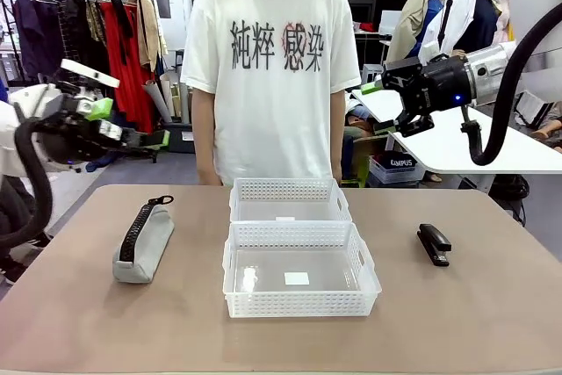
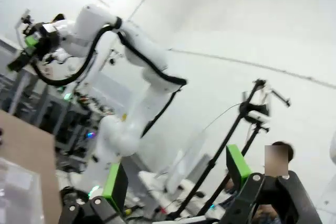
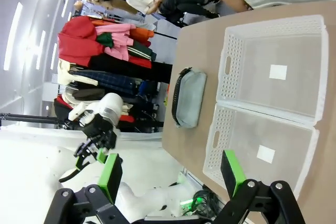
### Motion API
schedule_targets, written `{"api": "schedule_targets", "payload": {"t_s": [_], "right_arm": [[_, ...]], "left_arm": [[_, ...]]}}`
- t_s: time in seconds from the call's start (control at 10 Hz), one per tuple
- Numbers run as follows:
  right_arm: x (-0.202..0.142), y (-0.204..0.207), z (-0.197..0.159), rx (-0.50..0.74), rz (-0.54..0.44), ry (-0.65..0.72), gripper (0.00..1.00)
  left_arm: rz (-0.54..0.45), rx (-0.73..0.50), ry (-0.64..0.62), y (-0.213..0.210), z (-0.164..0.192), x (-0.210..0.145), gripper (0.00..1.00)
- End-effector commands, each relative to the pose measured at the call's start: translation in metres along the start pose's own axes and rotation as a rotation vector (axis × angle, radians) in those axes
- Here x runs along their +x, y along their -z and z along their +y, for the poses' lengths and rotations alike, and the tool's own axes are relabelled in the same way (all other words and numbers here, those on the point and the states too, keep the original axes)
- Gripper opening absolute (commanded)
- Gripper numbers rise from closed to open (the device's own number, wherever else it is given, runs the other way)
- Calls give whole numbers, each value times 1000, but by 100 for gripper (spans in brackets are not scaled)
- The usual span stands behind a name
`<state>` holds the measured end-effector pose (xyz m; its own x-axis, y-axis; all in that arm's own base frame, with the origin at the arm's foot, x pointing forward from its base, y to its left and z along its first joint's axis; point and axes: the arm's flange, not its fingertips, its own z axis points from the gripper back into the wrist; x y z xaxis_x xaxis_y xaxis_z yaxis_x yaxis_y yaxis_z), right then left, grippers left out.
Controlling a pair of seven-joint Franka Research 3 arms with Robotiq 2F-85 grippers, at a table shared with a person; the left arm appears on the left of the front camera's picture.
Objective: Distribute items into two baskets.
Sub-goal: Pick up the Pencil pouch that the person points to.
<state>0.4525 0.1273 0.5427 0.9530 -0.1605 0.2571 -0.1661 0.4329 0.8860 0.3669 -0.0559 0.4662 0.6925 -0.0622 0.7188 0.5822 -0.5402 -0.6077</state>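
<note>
Left gripper [image 2: 177, 176] and right gripper [image 3: 170, 174] both have jaws spread wide, holding nothing, raised above the table [image 1: 79, 327] at either side. The grey pencil pouch [image 1: 145, 239] lies left and the black stapler [image 1: 434, 244] right, each outside the baskets. Between them, one basket [image 1: 299, 304] stands nearest the robot, with the other basket [image 1: 288, 189] touching its far side.

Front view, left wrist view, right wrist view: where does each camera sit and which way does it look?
Front view: between the arms, facing across the table toward the person; left arm and right arm enter at the sides.
Left wrist view: on the left wrist, aimed at the right arm and a white wall; left fingers open below.
Right wrist view: on the right wrist, facing the pencil pouch and baskets; right fingers open.
Shared: front and right wrist views both show pencil pouch and baskets.
</note>
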Motion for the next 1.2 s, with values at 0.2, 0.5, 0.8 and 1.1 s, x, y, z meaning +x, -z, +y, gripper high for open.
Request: {"api": "schedule_targets", "payload": {"t_s": [0.2, 0.5, 0.8, 1.1], "right_arm": [[11, -4, 5, 67, -18, 61, 100], [10, -5, 7, 92, 18, 55, 100], [4, -5, 1, 50, -2, 44, 100], [4, -5, 1, 50, -2, 44, 100]], "left_arm": [[-53, -105, -163, -37, -31, 19, 100], [-23, -118, -122, 31, 14, 0, 100], [-23, -118, -122, 31, 14, 0, 100], [-23, -118, -122, 31, 14, 0, 100]]}}
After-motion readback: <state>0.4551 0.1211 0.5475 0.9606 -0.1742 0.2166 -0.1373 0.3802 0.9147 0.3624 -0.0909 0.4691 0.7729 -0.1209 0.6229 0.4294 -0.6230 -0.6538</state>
